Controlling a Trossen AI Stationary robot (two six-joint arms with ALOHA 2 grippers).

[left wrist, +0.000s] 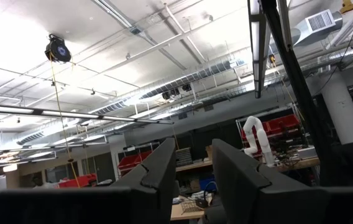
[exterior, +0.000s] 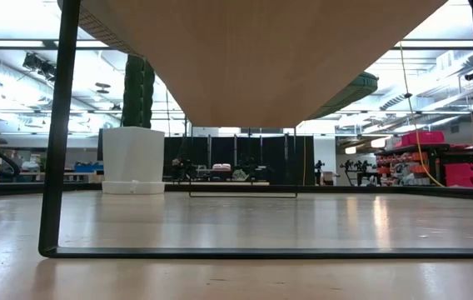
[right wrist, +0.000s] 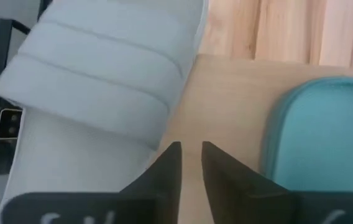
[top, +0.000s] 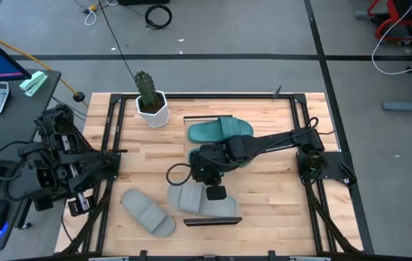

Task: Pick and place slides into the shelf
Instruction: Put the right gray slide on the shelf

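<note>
Slides first: on the shelf (top: 264, 163), the long pale-wood board with thin black metal edging, I see one teal-green ribbed rubber slide (top: 220, 130) at the far end, beside the white potted cactus (top: 150, 104), another next to it, mostly hidden under the right arm, and a light grey ribbed slide (top: 204, 199) at the near end. A second light grey slide (top: 148, 212) lies off the shelf on the tabletop, to the cactus side of that one, its long axis slanted.

The right gripper (right wrist: 190, 163) hangs over the shelf's middle, fingers almost together and holding nothing; in its wrist view bare board lies ahead, grey slide on one side, a teal slide (right wrist: 325, 149) on the other. The left gripper (left wrist: 192, 165) is parked well off the table, fingers nearly closed on nothing.

I judge the loose grey slide is next; there's open tabletop around it, though the right arm must clear the shelf's near edge.
</note>
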